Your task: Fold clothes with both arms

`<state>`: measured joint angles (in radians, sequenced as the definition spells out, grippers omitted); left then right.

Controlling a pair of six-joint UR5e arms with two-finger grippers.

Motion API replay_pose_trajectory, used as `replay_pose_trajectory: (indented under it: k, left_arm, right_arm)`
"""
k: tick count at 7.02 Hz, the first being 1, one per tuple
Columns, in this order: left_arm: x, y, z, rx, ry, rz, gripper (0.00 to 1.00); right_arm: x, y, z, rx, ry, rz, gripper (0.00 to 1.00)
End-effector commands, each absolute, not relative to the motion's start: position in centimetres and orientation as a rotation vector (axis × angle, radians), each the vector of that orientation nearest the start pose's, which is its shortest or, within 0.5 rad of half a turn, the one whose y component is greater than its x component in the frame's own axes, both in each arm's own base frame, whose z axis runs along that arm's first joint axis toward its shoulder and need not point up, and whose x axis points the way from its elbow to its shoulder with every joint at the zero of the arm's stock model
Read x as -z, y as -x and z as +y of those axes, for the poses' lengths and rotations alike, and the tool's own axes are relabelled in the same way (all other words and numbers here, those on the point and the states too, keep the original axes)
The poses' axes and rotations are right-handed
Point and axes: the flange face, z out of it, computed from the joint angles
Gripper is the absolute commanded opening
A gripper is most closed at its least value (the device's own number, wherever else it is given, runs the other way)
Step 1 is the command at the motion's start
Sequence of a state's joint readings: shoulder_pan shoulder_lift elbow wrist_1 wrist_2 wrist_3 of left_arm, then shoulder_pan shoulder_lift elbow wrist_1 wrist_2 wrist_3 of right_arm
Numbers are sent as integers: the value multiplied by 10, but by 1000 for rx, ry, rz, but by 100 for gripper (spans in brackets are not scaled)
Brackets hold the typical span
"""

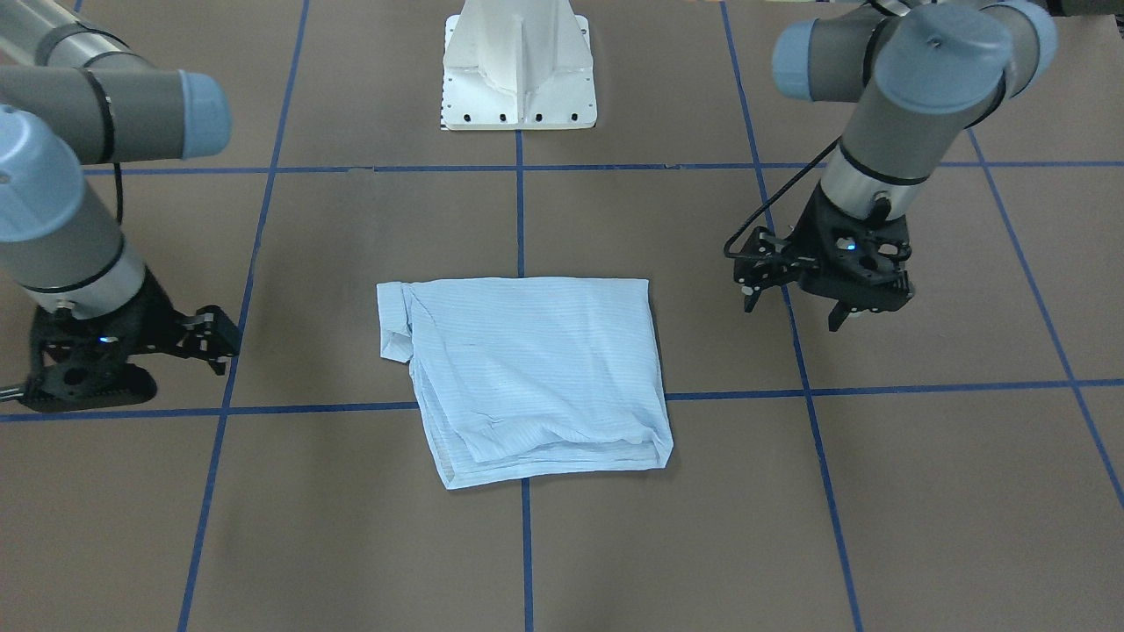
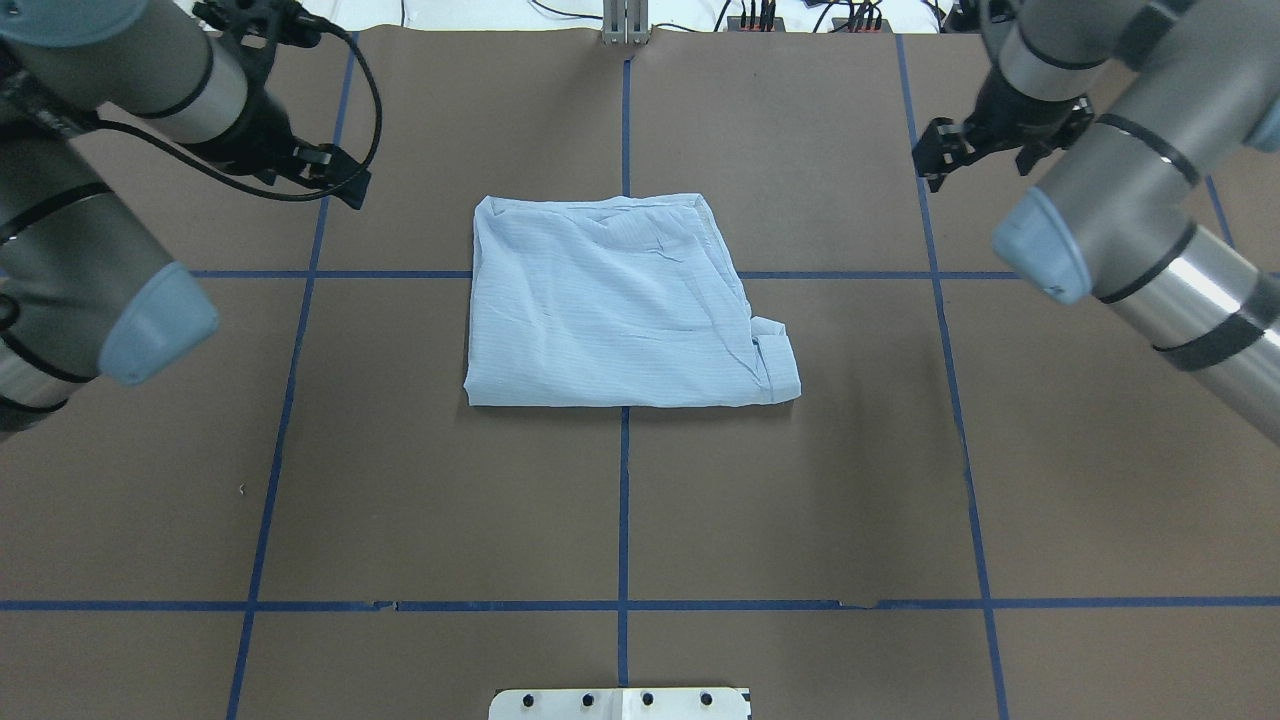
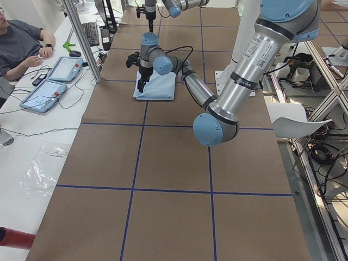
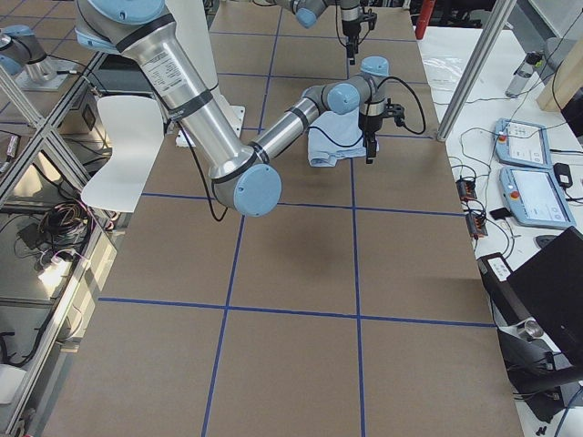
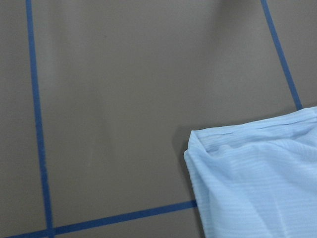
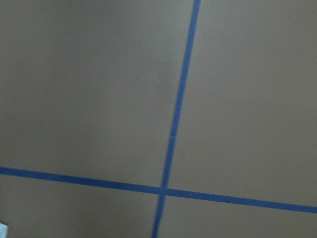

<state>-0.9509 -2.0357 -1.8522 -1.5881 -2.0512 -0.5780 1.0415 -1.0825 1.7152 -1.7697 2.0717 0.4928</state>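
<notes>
- Lying flat on the brown paper-covered table [image 1: 922, 491], the thin pale-blue fine-striped shirt [image 1: 527, 369] sits straight out from the white metal pedestal base [image 1: 518, 79], well apart from it. It is folded into a rough rectangle.
- The shirt straddles the blue tape line [image 1: 520, 219] that runs outward from the pedestal base. Stacked layer edges show along the side farthest from the pedestal base.
- A small bunched flap of fabric [image 1: 397, 326] projects at the shirt corner nearest the pedestal base, on the robot's right. Whether it is cuff or collar cannot be told.
- The black two-finger left gripper [image 1: 795, 314] hangs above the table, out from the pedestal base and off to the robot's left. Its fingers stand spread apart with nothing between them, and it is clear of the shirt.
- The black two-finger right gripper [image 2: 980, 175] hangs out from the pedestal base and off to the robot's right. Its fingers also stand spread, holding nothing, and it is apart from the shirt.
- The left wrist-mounted view shows one shirt corner on the taped table.
- The right wrist-mounted view shows the table surface, two crossing tape lines and a sliver of the shirt at the lower left.
</notes>
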Motion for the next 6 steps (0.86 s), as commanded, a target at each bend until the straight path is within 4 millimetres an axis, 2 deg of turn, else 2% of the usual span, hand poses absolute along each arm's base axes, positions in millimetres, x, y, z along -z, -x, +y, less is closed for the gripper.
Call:
replay_pose_trajectory:
  k: [1,2,3,4,5,6]
  left_arm:
    - [-322,-215,-542,-335,-381,761,100]
    - [-356,-172,-543,-386,-376,752,100]
    - [-398,-129,-538,-414,-358,737,100]
    - [-435,-96,-524,-376,-320,735,100]
    - [-454,-77,-507,-338,-300,717,100]
    - [-473,-74,-498,-323,-262,709,100]
  right_arm:
    - [-435,137,-573,322,-129,-659,100]
    - [-475,90,-554,352,-118,-678,100]
    - [-516,52,-528,364,-93,-688,100]
    - [-547,17,-496,335,-71,-688,100]
    - [-569,-9,-459,282,-40,-686,100]
    - [-583,-23,-431,243,-14,-686,100]
